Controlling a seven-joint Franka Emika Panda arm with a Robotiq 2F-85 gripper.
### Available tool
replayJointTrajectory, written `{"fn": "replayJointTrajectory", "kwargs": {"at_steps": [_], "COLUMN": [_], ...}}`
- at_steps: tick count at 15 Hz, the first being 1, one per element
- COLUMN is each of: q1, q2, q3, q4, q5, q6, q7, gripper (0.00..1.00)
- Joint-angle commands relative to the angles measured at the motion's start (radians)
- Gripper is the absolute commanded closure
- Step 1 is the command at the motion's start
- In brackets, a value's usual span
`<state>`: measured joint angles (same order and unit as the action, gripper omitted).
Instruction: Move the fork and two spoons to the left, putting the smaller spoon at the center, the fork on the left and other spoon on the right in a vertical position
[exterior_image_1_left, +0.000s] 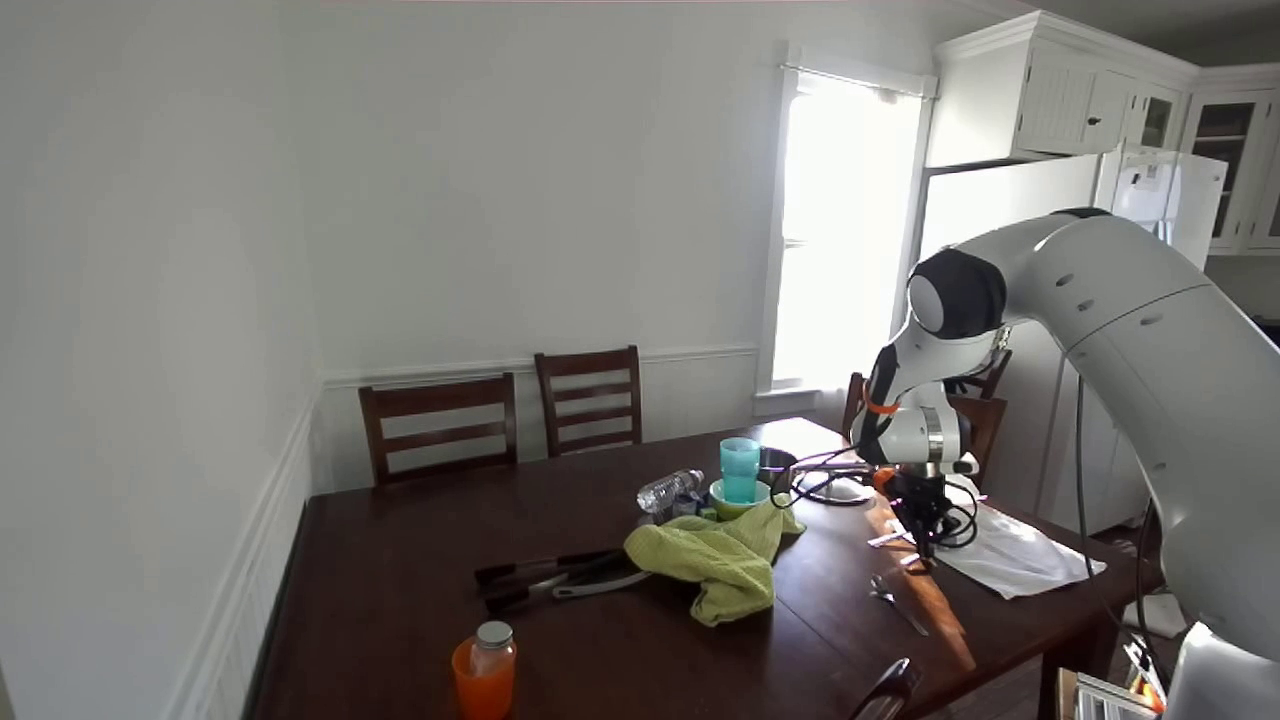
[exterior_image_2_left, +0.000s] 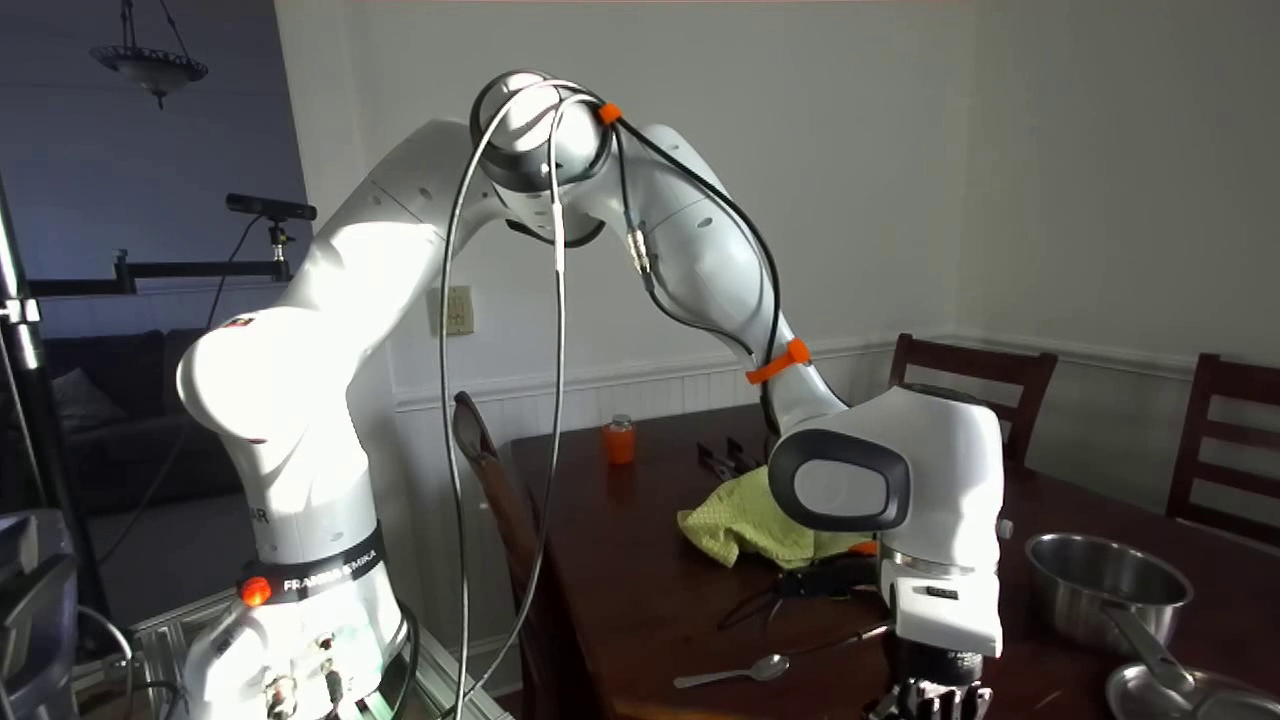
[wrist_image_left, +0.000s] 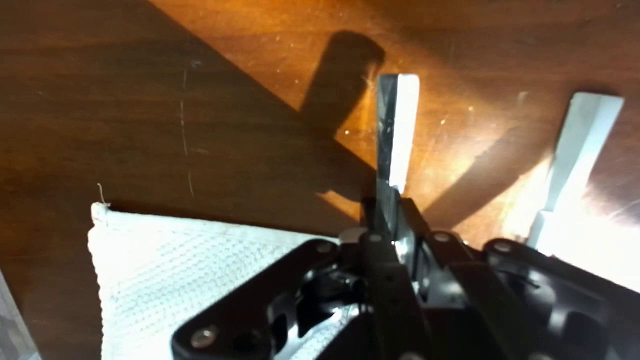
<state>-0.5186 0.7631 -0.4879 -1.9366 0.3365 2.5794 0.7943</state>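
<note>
pale walls (exterior_image_1_left: 540, 180) | bright window (exterior_image_1_left: 850, 230) | dark wooden table (exterior_image_1_left: 370, 570) | slatted chairs (exterior_image_1_left: 440, 397)

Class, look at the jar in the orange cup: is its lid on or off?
On: in an exterior view, a grey lid covers the top of the jar.

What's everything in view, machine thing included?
Table: 1, brown, centre
Spoon: 1, silver, table
Cutlery handles: 2, silver, table
Kitchen utensils: 2+, black/grey, table
Crumpled cloth: 1, yellow-green, table
Flat cloth: 1, white, table
Bowl: 1, greenish, table
Tumbler: 1, turquoise, in bowl
Bottle: 1, clear, table
Saucepan: 1, silver, table
Lid or pan: 1, silver, table
Cup: 1, orange, table
Jar: 1, clear, in cup
Chairs: 4+, brown, tableside
Window: 1, white, background
Refrigerator: 1, white, background
Cabinets: 2+, white, background
Camera: 1, black, background
Lamp: 1, greyish, hanging
Arm: 1, white, above table
Hand: 1, black, around one handle
</note>
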Motion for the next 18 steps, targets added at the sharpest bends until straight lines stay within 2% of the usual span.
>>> {"fn": "replayJointTrajectory", "kwargs": {"at_steps": [1, 9, 13, 18], "q1": [0.004, 0.031, 0.017, -0.013], "q2": [-0.103, -0.268, -0.331, -0.360], "q3": [-0.002, 0.015, 0.058, 0.119], "q4": [-0.088, -0.305, -0.404, -0.451], "q5": [-0.016, -0.046, -0.063, -0.099], "q6": [-0.014, 0.133, 0.217, 0.219], "q7": [-0.083, -0.444, -0.633, -0.855], "gripper": [0.97, 0.97, 0.97, 0.97]}}
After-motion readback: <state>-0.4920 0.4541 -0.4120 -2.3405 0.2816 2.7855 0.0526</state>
